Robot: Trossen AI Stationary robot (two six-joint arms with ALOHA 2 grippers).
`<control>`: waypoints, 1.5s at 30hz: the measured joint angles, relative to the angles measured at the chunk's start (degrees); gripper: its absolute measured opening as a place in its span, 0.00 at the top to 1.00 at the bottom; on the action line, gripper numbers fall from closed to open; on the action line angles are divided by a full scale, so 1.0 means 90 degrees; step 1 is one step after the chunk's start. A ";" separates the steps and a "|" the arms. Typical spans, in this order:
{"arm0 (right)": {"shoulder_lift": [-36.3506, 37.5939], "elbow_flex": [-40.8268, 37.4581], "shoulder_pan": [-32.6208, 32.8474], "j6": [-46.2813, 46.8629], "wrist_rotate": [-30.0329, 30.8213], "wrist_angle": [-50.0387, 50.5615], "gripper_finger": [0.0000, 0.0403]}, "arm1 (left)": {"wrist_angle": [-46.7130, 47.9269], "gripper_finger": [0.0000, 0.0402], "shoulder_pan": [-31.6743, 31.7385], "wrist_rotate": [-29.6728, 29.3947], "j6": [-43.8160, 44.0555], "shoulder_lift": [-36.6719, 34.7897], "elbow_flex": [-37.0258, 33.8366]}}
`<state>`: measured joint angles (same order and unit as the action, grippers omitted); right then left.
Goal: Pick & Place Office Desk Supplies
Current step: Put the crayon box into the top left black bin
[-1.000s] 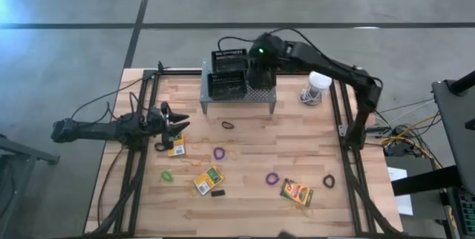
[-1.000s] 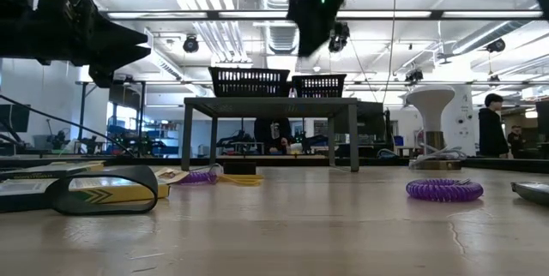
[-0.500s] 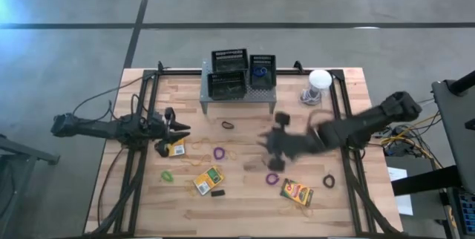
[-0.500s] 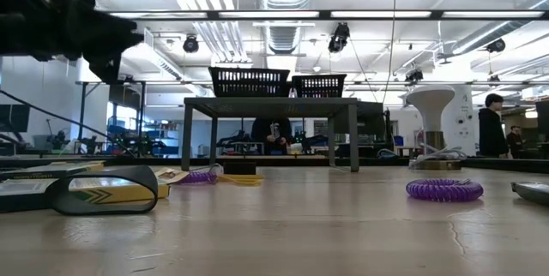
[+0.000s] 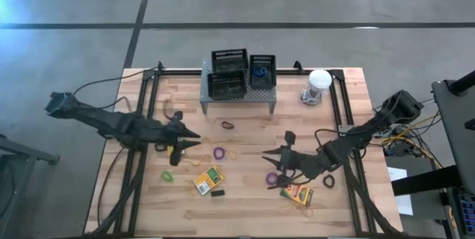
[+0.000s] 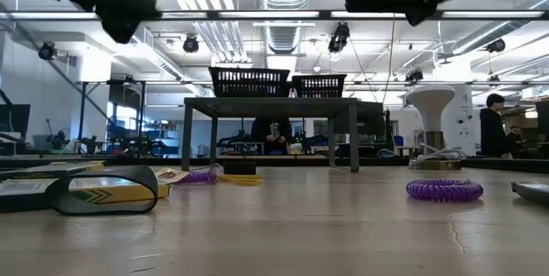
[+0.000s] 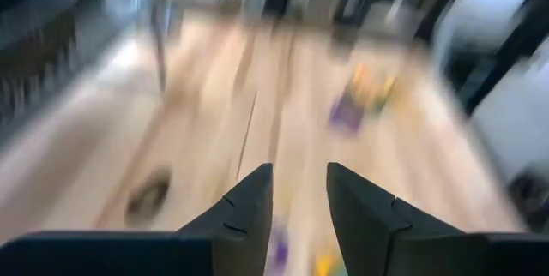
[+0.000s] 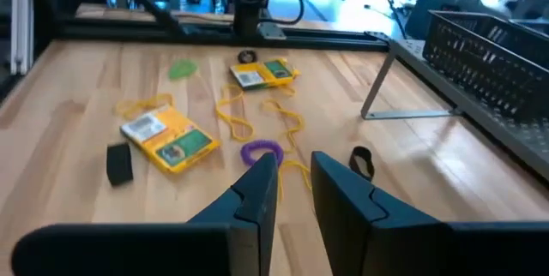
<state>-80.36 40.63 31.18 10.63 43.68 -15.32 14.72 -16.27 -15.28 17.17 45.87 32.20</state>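
My left gripper (image 5: 187, 139) hovers open above the table's left half, over a crayon box (image 5: 177, 148) that it partly hides. My right gripper (image 5: 272, 159) hovers open over the table's middle, just far of a purple loop (image 5: 272, 179) and a crayon box (image 5: 297, 192). The right wrist view shows another purple loop (image 8: 262, 150), a black loop (image 8: 361, 162), a crayon box (image 8: 167, 136) and the black block (image 8: 119, 163) lying flat. Three black baskets (image 5: 227, 84) stand on the grey shelf (image 5: 237, 99); one (image 5: 262, 70) holds a blue loop.
A white round object with cord (image 5: 318, 83) stands right of the shelf. A green loop (image 5: 167, 174), yellow bands (image 5: 200, 157), a black loop (image 5: 329, 181) and a third crayon box (image 5: 208, 179) lie scattered. Black frame rails run along the table's left and right sides.
My right arm has swung from above the baskets at the far edge down toward the table's near middle, stopping well above the table near the purple loop; the blue loop shows in the right basket. My left gripper has moved rightward and toward the near edge, over the crayon box.
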 joint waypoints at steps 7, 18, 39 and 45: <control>-0.0043 -0.0178 -0.0377 -0.0615 0.0000 -0.0395 0.82 | 0.5260 0.71 0.0002 0.0010 0.2519 0.2221 0.2171; -0.0048 -0.0178 -0.0963 -0.0358 -0.0019 -0.0411 0.84 | 0.6232 0.69 0.0595 -0.0076 0.2717 0.3236 0.1947; -0.0082 -0.0244 -0.0967 0.0562 -0.0738 -0.0414 0.85 | 0.4698 0.66 0.3764 0.1458 0.0690 0.2799 0.0644; -0.0272 -0.0244 -0.0967 0.0588 -0.0738 -0.0567 0.85 | 0.4014 0.66 0.3766 0.1463 0.0757 0.2807 0.0443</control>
<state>-82.81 38.44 22.48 15.92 37.04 -20.43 50.84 17.63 -2.11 23.99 71.13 36.19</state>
